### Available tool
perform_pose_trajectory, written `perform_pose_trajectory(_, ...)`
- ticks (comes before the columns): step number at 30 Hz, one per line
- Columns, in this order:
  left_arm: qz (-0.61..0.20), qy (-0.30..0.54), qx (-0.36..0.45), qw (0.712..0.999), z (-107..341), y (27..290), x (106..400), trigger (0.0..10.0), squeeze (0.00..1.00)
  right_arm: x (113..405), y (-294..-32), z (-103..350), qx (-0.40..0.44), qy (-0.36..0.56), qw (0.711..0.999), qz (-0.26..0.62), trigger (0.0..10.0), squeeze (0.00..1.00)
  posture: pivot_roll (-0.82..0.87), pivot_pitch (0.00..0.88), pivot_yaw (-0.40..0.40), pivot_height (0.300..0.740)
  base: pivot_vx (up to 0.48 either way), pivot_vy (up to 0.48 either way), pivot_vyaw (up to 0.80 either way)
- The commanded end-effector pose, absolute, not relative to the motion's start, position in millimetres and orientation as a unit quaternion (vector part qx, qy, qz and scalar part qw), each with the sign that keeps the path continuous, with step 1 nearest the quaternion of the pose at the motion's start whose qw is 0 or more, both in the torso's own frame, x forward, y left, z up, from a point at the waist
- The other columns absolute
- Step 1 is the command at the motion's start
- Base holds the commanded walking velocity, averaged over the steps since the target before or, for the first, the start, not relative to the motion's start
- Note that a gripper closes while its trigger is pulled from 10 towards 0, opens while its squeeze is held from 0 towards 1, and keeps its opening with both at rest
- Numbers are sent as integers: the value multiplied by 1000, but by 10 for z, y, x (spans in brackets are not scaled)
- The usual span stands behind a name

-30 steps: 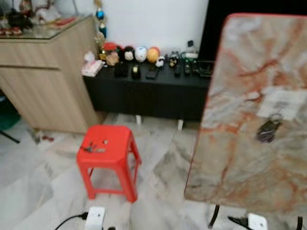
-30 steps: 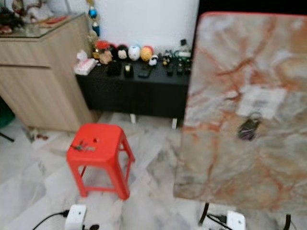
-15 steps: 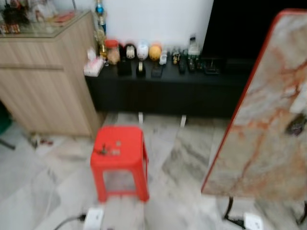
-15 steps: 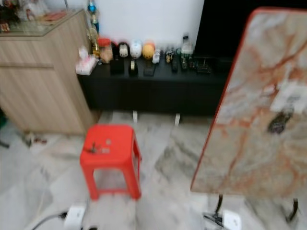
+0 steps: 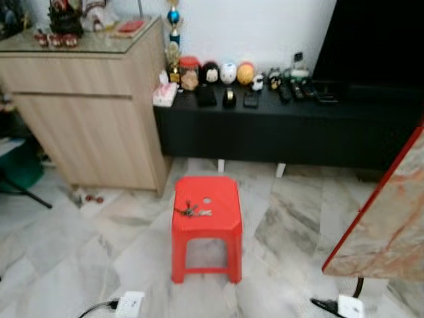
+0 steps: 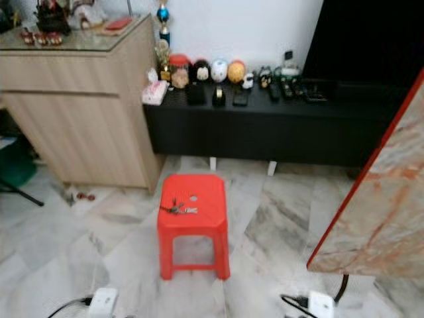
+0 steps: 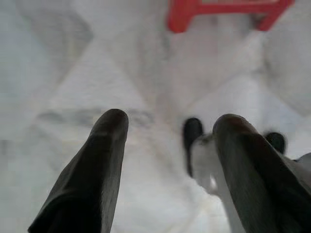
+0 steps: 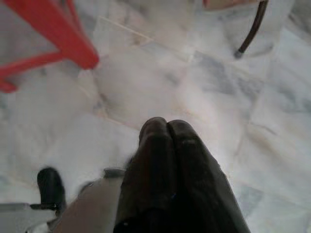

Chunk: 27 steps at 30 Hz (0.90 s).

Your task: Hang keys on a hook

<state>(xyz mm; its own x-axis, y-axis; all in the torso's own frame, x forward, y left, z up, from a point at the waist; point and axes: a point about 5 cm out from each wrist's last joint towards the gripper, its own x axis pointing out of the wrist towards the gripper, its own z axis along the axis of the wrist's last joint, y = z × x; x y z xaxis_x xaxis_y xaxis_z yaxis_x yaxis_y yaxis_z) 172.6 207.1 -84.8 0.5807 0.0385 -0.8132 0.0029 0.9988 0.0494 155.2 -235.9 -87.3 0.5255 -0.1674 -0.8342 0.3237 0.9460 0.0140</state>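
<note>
A small bunch of keys lies on top of a red plastic stool standing on the marble floor in the middle of the head view. The keys sit toward the stool's left side. At the right edge stands a marble-patterned board with a red rim. My left gripper hangs open above the floor, the stool's legs beyond it. My right gripper hangs with its fingers shut and empty, the stool's leg off to one side.
A wooden cabinet stands at the left. A low black bench with figurines and remotes runs along the back wall. White boxes with cables sit on my arms, above the floor. The board's black stand leg is near my right gripper.
The camera has swung left: the stool now sits mid-frame, and the marble board with its hanging dark keys has slid almost out at the right edge.
</note>
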Motion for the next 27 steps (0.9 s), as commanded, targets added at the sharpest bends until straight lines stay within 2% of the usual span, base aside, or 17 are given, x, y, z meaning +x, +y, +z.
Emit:
perform_pose_trajectory(1,5,460,18,888,-861,2003,1728,10000,0,1480,-2433,-882,79,472,865,-152,10000,0,31,0,-7,740,0,341,0)
perform_pose_trajectory(8,6,462,18,887,-865,2013,1715,10000,0,1483,-2432,-882,79,472,865,-152,10000,0,33,0,-8,740,0,0,0)
perform_pose_trajectory(13,9,462,17,887,-865,2023,1710,10000,0,1483,-2432,-881,80,471,865,-153,10000,0,33,1,-8,740,0,355,0)
perform_pose_trajectory(27,13,457,16,889,-857,2052,1712,10000,0,1494,-2436,-873,71,465,869,-151,10000,0,33,2,-9,740,0,0,0)
